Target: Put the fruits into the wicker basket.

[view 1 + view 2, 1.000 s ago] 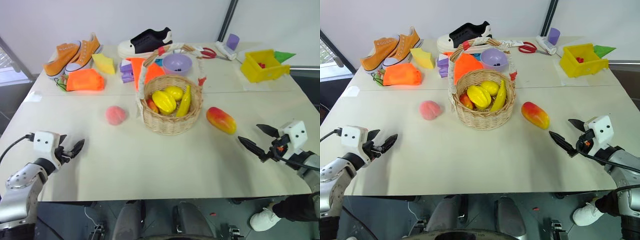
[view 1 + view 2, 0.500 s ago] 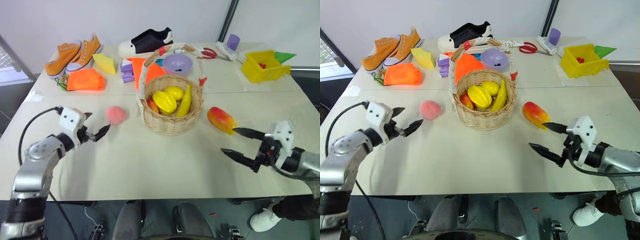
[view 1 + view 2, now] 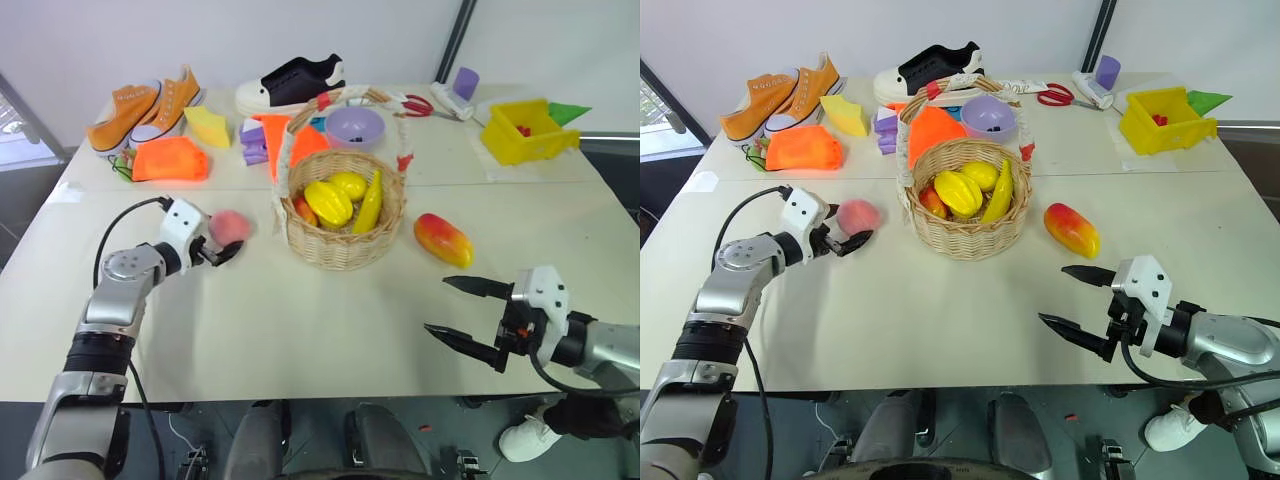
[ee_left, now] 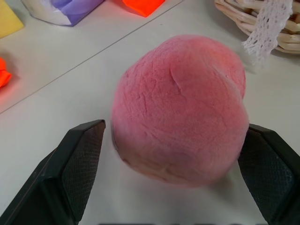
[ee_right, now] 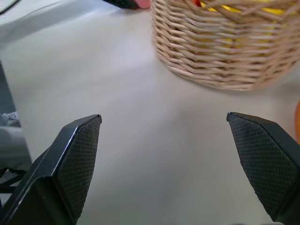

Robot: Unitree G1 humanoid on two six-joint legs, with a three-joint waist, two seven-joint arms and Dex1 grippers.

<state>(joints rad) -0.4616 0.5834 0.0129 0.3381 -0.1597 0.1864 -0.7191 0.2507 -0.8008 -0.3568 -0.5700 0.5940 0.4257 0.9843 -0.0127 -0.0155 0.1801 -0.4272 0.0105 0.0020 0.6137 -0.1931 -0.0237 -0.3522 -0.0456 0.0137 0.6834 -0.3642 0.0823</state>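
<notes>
The pink peach (image 3: 231, 227) sits on the tabletop (image 3: 300, 320) left of centre in the left eye view, just beside the wicker basket (image 3: 343, 215). The left hand (image 3: 226, 252) is at the peach from the left and lower side. In the left wrist view its two black fingers (image 4: 79, 154) stand open on either side of the fruit, with the peach between them and resting on the tabletop. The finger on one side has a thin gap to the peach; whether the other touches it is hard to tell.

The mango (image 3: 443, 240), red at one end and orange-yellow at the other, lies on the tabletop right of the basket and a little apart from it. The right hand (image 3: 455, 312) hovers in the lower right of the left eye view, below the mango and apart from it, its fingers spread wide with nothing between them. In the right wrist view it faces the woven basket wall across bare tabletop.

The basket stands near the centre with its arched handle up, holding yellow fruits (image 3: 340, 198). Behind it, along the upper part of the frame, are a lavender bowl (image 3: 355, 127), orange sneakers (image 3: 145, 108), a black shoe (image 3: 292, 84) and a yellow bin (image 3: 527, 131).
</notes>
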